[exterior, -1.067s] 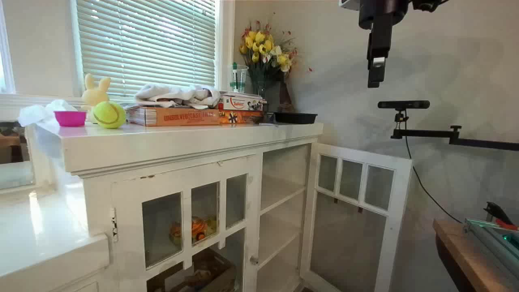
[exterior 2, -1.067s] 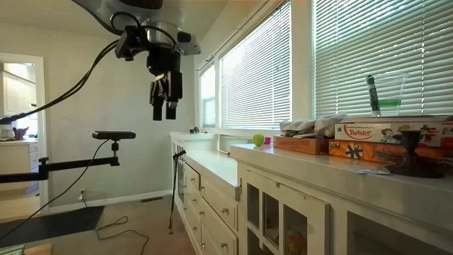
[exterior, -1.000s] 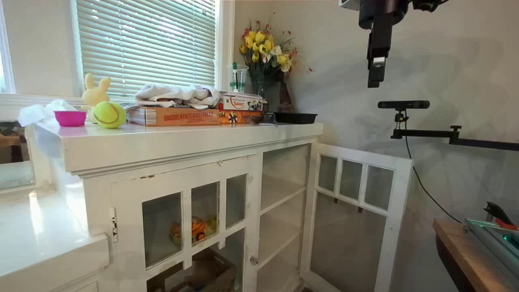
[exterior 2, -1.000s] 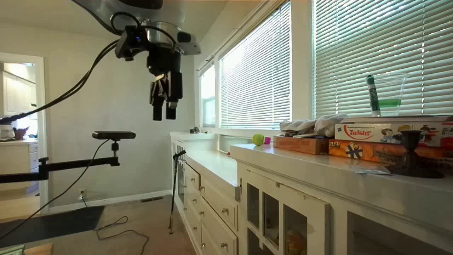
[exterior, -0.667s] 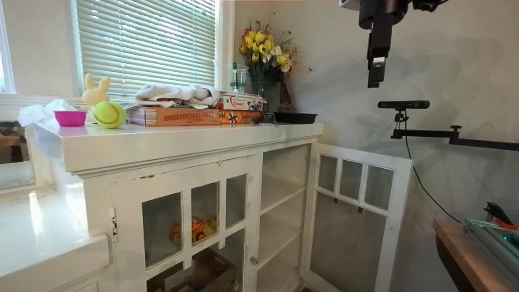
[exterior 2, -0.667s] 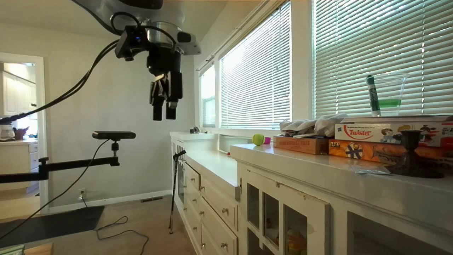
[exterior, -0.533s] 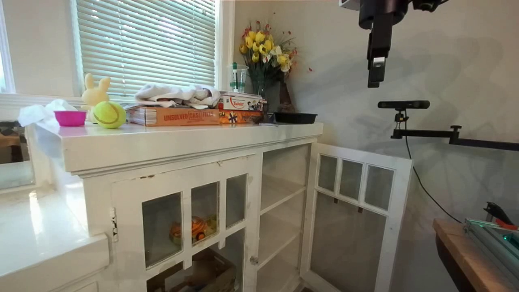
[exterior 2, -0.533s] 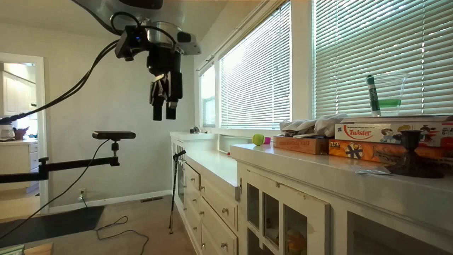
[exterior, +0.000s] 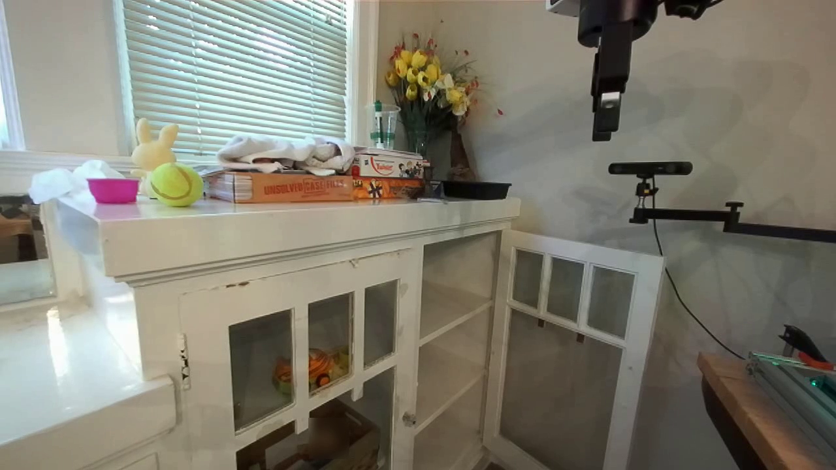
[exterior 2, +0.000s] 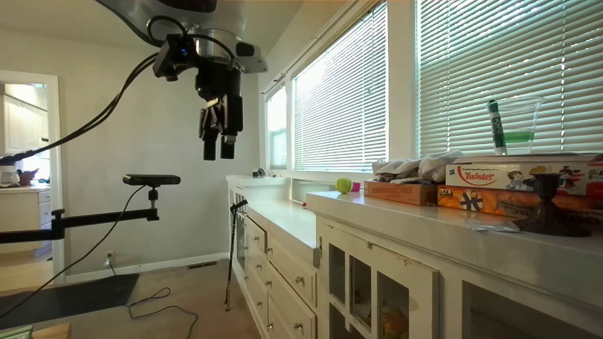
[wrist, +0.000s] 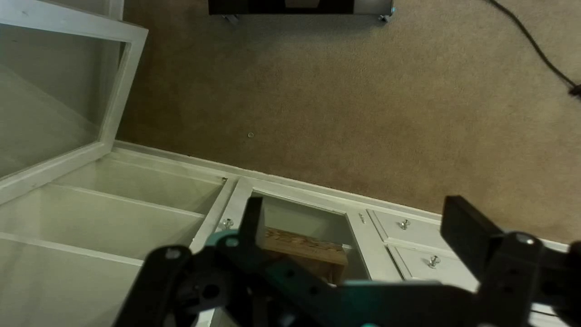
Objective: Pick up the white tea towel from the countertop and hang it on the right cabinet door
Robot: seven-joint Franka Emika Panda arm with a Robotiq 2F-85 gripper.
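Observation:
A crumpled white tea towel (exterior: 284, 153) lies on top of a brown game box at the back of the white countertop (exterior: 307, 212). It also shows in an exterior view (exterior 2: 398, 168) beside the Twister box. The right cabinet door (exterior: 630, 365), white with glass panes, stands swung open; its lower part shows at the upper left of the wrist view (wrist: 120, 86). My gripper (exterior: 603, 134) hangs pointing down, high above and away from the towel. In the wrist view my gripper (wrist: 352, 213) has its fingers wide apart with nothing between them.
On the countertop are a pink bowl (exterior: 113, 190), a tennis ball (exterior: 176, 185), a bunny figure (exterior: 154, 153), stacked game boxes (exterior: 388, 188), a cup with a marker (exterior 2: 520, 127), and a dark candle holder (exterior 2: 546, 212). A camera on an arm (exterior: 650, 168) stands near the open door.

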